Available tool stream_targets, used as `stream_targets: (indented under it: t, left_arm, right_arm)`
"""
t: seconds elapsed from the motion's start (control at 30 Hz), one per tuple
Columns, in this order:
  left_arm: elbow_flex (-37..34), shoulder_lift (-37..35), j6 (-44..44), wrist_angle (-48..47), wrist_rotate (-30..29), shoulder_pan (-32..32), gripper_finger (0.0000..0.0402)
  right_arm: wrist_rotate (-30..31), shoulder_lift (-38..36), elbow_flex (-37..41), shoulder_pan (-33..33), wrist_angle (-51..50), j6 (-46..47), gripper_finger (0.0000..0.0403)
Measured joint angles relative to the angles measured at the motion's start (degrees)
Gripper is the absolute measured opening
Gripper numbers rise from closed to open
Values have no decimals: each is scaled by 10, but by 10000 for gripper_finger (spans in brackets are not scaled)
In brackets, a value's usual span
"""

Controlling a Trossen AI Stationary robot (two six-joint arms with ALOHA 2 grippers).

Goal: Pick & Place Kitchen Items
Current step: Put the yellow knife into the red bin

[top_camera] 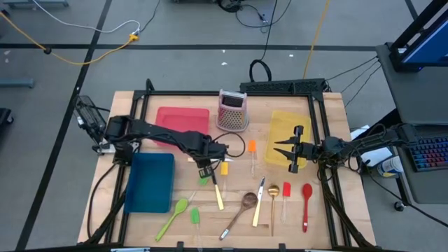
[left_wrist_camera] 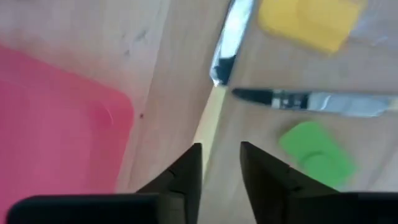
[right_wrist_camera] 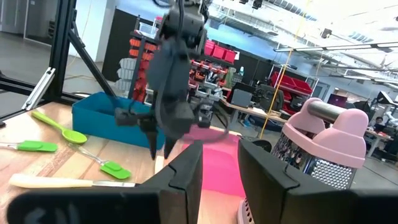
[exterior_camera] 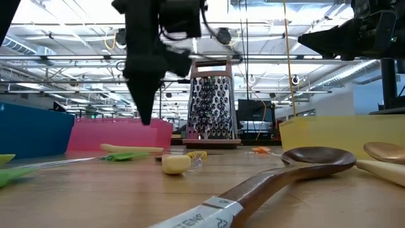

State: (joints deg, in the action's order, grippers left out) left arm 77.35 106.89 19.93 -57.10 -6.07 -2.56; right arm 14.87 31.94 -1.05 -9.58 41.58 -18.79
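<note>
The left tool (top_camera: 207,170) hangs near the middle of the wooden surface (top_camera: 329,203), pointing down, its two fingers spread a little with nothing between them. Directly under it, seen between the fingers in the left wrist view, lies the cream handle of a knife (left_wrist_camera: 214,93). Just beyond the fingertips a second knife (left_wrist_camera: 311,101) lies crosswise, with a green spatula (left_wrist_camera: 317,154) beside it and a yellow spatula (left_wrist_camera: 311,22) farther out. The pink tray (top_camera: 183,120) sits behind the left tool, and the blue tray (top_camera: 150,182) lies on its outer side, toward the surface's left edge.

The right tool (top_camera: 288,155) is held above the yellow tray (top_camera: 283,126), its fingers parted and empty, pointing toward the left tool. Behind and between the two tools stands the pink-handled grater (top_camera: 233,110).

In front of the tools, near the front edge of the surface, the remaining utensils lie spread out: a green spoon (top_camera: 173,217), a small green spatula (top_camera: 195,217), a wooden spoon (top_camera: 240,212), a cream-handled knife (top_camera: 258,203), a gold spoon (top_camera: 274,192), a red spatula (top_camera: 286,196) and a red spoon (top_camera: 306,204). An orange spatula (top_camera: 252,150) lies between the two tools.
</note>
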Motion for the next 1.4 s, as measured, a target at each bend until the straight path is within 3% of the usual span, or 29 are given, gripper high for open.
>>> stream_targets:
  t: [0.17, 0.33, 0.6, 0.9, 1.23, 1.4]
  left_arm:
    - [-46, -1, 1, 38, 14, 19, 158]
    - [-81, 0, 0, 72, 33, 27, 163]
    - [-121, -2, -1, 112, 46, 29, 139]
    - [-138, -4, -16, 162, 70, 30, 65]
    - [-132, -2, -15, 157, 70, 25, 85]
    - [-106, 2, -16, 141, 56, 14, 70]
  right_arm:
    - [0, 0, 0, 0, 0, 0, 95]
    - [0, 0, 0, 0, -1, 0, 94]
    - [0, 0, 0, 0, -1, 0, 94]
    - [0, 0, 0, 0, -1, 0, 94]
    - [0, 0, 0, 0, -1, 0, 94]
    - [0, 0, 0, 0, -1, 0, 95]
